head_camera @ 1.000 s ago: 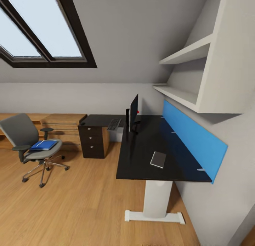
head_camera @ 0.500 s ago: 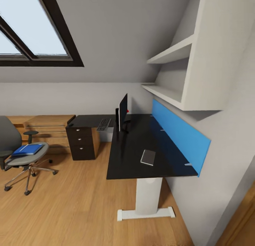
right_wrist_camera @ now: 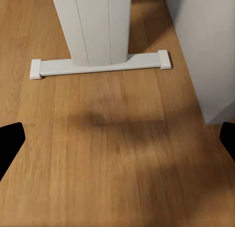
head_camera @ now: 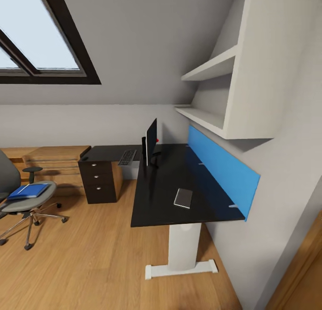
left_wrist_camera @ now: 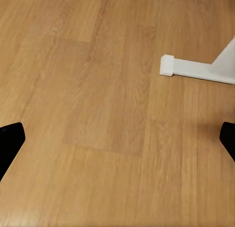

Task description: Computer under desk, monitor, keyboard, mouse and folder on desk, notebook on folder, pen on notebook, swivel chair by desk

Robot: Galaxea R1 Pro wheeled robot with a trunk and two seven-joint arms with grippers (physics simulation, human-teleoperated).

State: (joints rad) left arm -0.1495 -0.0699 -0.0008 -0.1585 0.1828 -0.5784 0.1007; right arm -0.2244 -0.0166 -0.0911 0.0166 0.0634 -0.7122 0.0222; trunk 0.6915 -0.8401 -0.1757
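The desk (head_camera: 179,185) — the counter of this job — stands against the grey wall under its blue back panel (head_camera: 219,171), on one white pedestal leg (head_camera: 183,245). One monitor (head_camera: 151,142) already stands on the counter's far part, edge-on to the head view, and one keyboard (head_camera: 127,157) lies just beside it on the side wing above the black drawer unit (head_camera: 98,180); so those two steps look done. One notebook (head_camera: 183,198) lies on the counter's near part, well apart from the monitor.

One swivel chair (head_camera: 22,198) stands well away from the counter, out on the wooden floor (head_camera: 89,256), with the single blue folder (head_camera: 27,190) on its seat and a thin pale stick on the folder — probably the pen. Moving folder, notebook, pen and chair is all left to do, by my reading.

The left gripper (left_wrist_camera: 117,138) and the right gripper (right_wrist_camera: 117,138) each hang over the floor with fingers (left_wrist_camera: 10,141) spread wide, grasping nothing; the right one looks at the pedestal's foot.
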